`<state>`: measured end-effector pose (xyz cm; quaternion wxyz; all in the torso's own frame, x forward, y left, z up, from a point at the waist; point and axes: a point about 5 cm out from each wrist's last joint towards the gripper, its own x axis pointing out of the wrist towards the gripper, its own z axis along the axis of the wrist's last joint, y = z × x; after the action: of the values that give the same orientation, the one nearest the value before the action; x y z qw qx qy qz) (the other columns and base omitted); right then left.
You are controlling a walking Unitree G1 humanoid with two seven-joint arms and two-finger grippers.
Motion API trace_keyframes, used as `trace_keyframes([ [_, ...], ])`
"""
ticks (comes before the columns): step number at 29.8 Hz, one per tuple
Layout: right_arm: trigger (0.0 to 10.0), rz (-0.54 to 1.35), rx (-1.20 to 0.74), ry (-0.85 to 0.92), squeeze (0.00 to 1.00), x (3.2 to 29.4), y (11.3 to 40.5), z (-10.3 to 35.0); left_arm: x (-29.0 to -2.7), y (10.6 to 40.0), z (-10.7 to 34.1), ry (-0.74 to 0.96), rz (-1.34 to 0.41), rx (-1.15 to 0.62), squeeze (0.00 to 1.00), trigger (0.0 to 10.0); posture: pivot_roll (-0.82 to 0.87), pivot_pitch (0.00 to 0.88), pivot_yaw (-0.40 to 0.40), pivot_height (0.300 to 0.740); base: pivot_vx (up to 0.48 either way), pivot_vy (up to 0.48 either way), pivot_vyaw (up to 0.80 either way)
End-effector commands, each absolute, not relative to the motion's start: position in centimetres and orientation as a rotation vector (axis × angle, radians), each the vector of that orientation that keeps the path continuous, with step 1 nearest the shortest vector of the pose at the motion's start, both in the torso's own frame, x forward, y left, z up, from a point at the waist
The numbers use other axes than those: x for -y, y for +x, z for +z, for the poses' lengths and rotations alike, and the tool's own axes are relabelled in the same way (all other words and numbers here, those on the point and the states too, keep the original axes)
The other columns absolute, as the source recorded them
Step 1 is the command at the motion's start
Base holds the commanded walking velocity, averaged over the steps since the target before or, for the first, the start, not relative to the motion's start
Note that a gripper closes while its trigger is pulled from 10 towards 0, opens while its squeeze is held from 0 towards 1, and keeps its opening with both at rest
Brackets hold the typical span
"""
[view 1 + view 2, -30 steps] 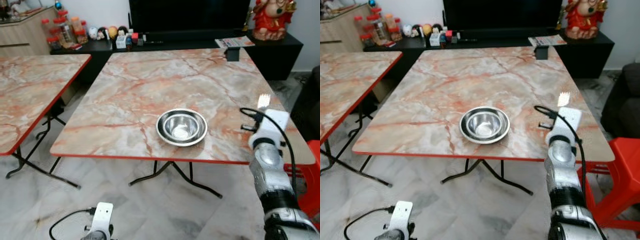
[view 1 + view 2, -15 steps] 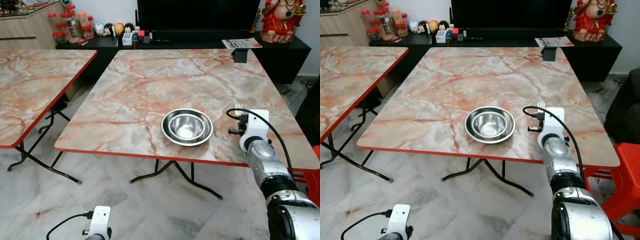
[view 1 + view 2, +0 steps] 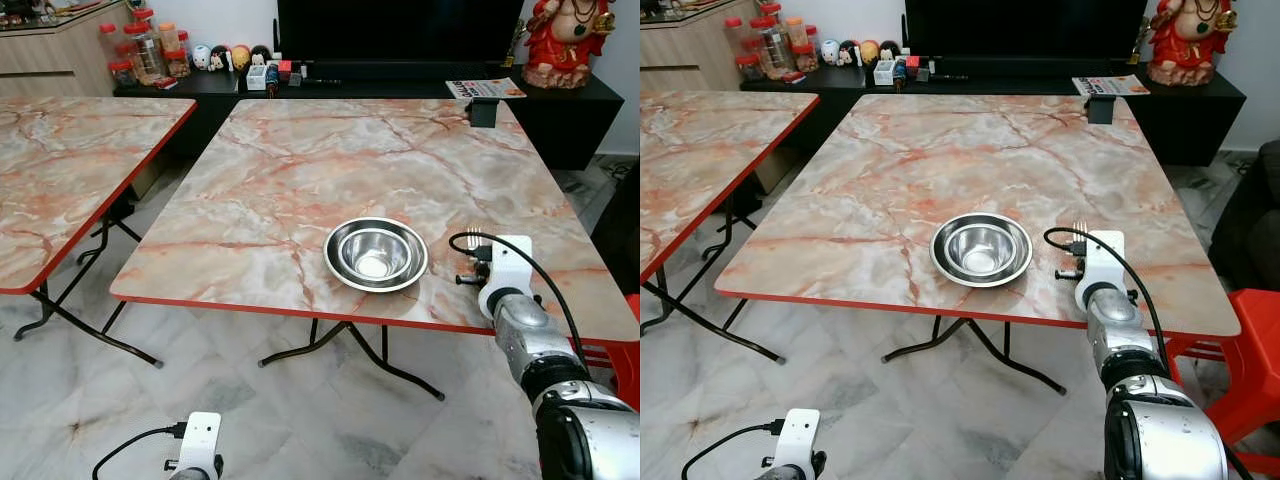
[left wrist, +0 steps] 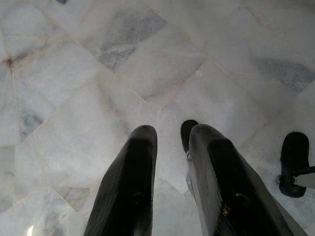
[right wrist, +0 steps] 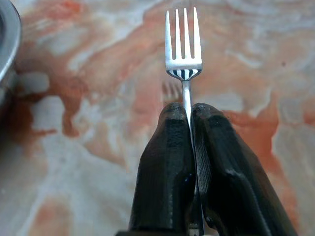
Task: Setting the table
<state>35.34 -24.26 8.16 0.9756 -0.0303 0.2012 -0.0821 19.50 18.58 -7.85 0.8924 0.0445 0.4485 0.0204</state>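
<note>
A steel bowl [image 3: 376,254] sits near the front edge of the marble table [image 3: 300,160]. Just right of the bowl, my right gripper [image 5: 189,110] is shut on the handle of a fork [image 5: 183,44]. The tines point away from me, low over the tabletop, and a faint reflection of them shows on the marble. In the eye views the fork's tines [image 3: 1079,228] stick out beyond my white right wrist [image 3: 505,265]. My left gripper [image 4: 170,135] hangs idle over the floor, fingers a little apart and holding nothing.
A second marble table [image 3: 60,180] stands to the left. A red stool [image 3: 1250,340] is at the right by the table's corner. A small black object [image 3: 482,110] sits at the far edge. The TV cabinet [image 3: 560,100] carries jars, a magazine and a red figurine.
My right gripper with the fork has moved left toward the bowl and slightly lower over the table. The camera view has also shifted. The bowl has stayed put.
</note>
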Motion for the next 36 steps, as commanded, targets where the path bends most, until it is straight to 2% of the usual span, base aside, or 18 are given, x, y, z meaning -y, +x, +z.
trace_keyframes([
  [1, 10.0, -0.168, -0.393, -0.06, 0.0, 24.14, 35.73, 8.67, -18.97, 19.06, -8.03, 0.093, 0.062, -0.942, 0.0, 10.0, -0.09, 0.0, 0.015, 0.74, 0.0, 0.0, 0.0],
  [25, 10.0, -0.187, -0.359, -0.039, 0.0, 24.09, 36.08, 9.2, -19.23, 19.03, -8.01, 0.104, 0.068, -0.943, 0.0, 10.0, -0.08, 0.0, 0.02, 0.74, 0.0, 0.0, 0.0],
  [29, 10.0, -0.185, -0.359, -0.04, 0.0, 23.97, 36.08, 9.16, -19.28, 19.04, -7.99, 0.11, 0.066, -0.943, 0.0, 10.0, -0.08, 0.0, 0.019, 0.74, 0.244, 0.0, 0.0],
  [36, 10.0, -0.183, -0.354, -0.041, 0.0, 23.88, 36.15, 9.25, -19.3, 19.15, -7.93, 0.116, 0.066, -0.938, 0.0, 10.0, -0.08, 0.0, 0.019, 0.74, 0.256, -0.342, 0.0],
])
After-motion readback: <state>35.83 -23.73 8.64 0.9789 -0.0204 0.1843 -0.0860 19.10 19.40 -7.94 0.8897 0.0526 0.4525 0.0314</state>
